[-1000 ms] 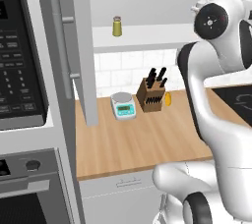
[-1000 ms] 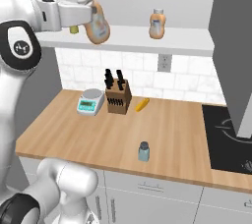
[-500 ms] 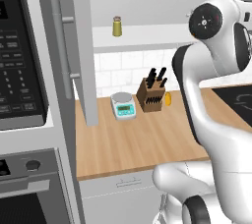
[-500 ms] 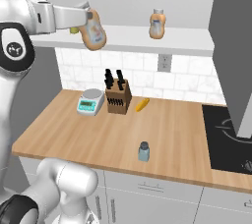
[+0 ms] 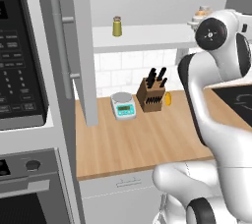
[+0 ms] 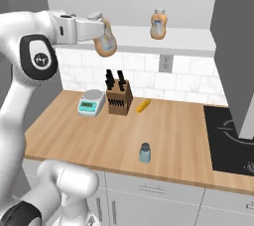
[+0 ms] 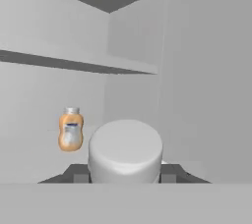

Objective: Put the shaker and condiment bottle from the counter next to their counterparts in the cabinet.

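Note:
My gripper (image 6: 100, 28) is shut on the upper body of the peach-orange condiment bottle (image 6: 106, 44), holding it in the air just in front of the left part of the cabinet's white shelf (image 6: 188, 41). In the hand view the bottle's grey cap (image 7: 125, 149) sits above the gripper (image 7: 125, 171). Its orange counterpart (image 6: 158, 24) stands upright on the shelf to the right, also seen ahead as a labelled bottle (image 7: 71, 129). The blue-grey shaker (image 6: 145, 153) stands on the wooden counter (image 6: 173, 131) near its front edge. The olive-yellow shaker (image 5: 117, 26) stands on the shelf.
A knife block (image 6: 119, 99), a small kitchen scale (image 6: 91, 104) and a yellow item (image 6: 143, 105) stand by the backsplash. The open cabinet door (image 5: 74, 46) hangs at the left beside a microwave (image 5: 19, 61). A black cooktop (image 6: 230, 138) lies at the right.
The held bottle has sunk a little and shifted right, closer to the shelf's front edge. The arm's upper joint has swung right. Nothing on the counter has moved.

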Available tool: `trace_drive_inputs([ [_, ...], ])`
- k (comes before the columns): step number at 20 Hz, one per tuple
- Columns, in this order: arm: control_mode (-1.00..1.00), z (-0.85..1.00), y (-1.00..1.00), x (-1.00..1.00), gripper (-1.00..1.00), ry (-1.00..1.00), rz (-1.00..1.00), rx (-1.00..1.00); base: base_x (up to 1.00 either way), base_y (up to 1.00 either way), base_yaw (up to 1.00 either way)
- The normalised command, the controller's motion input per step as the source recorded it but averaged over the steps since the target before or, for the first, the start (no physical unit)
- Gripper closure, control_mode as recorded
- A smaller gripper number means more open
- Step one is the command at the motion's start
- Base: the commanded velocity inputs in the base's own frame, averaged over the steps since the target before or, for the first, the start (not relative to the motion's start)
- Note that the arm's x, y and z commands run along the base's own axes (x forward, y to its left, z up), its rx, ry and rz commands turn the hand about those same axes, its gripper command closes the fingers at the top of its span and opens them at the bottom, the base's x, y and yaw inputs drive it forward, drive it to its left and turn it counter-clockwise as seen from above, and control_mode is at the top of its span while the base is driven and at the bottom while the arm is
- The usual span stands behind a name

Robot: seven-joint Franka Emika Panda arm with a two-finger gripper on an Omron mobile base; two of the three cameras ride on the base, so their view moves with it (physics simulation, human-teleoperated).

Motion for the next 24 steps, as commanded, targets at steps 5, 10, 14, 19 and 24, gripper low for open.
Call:
trace_drive_inputs([
  [5, -1.00, 0.00, -0.09, 0.47, 1.00, 0.09, 0.06, 0.23, 0.00, 0.00, 0.00],
  [10, -1.00, 0.00, 0.00, 0.29, 1.00, 0.11, 0.00, 0.03, 0.00, 0.00, 0.00],
  [14, -1.00, 0.00, 0.00, 0.31, 1.00, 0.02, 0.02, 0.00, 0.00, 0.00, 0.00],
  [19, -1.00, -0.08, 0.00, 0.38, 1.00, 0.00, 0.11, 0.00, 0.00, 0.00, 0.00],
  [24, -1.00, -0.02, 0.00, 0.36, 1.00, 0.00, 0.10, 0.00, 0.00, 0.00, 0.00],
])
